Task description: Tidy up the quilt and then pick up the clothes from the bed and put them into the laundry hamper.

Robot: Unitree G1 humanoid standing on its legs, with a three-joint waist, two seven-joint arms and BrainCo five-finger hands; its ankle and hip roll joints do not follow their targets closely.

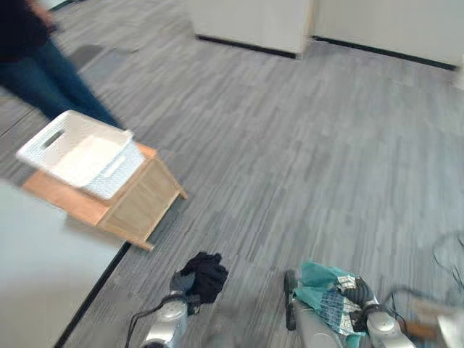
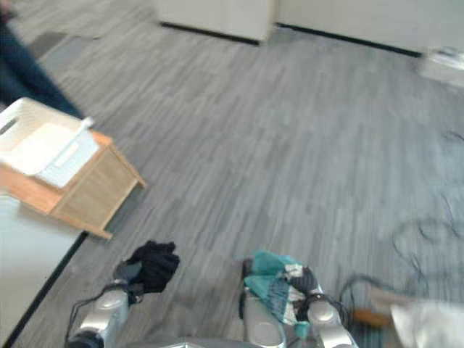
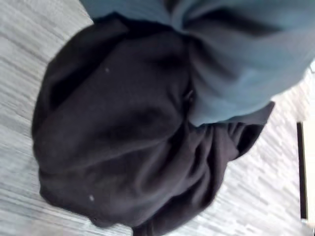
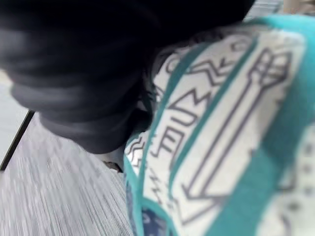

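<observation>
Black garment (image 1: 206,275) — a bunched dark cloth — was carried at my left hand (image 1: 183,281), low in the head views at about 7 o'clock, held above the grey plank floor (image 1: 304,159). In my left wrist view the same dark cloth (image 3: 123,142) lay bundled against my blue-grey gripper (image 3: 236,54); my fingers were buried in the folds, so I could not tell how the hand was set.

Teal patterned garment (image 1: 324,290) — white panels with dark line-work and teal bands — was bunched at my right hand (image 1: 354,303), at about 5 o'clock. My right wrist view showed the print (image 4: 221,142) close up beside a dark ribbed mass; here too the fingers were covered and the grip could not be read.

White laundry hamper (image 1: 80,154), slotted at its sides, stood tilted on a low wooden stand (image 1: 138,203) at about 9 o'clock, well apart from both garments. A person's legs (image 1: 51,80) in dark trousers stood just beyond it, at about 10 o'clock. White cabinets (image 1: 254,22) lined the far edge at 12 o'clock.
</observation>
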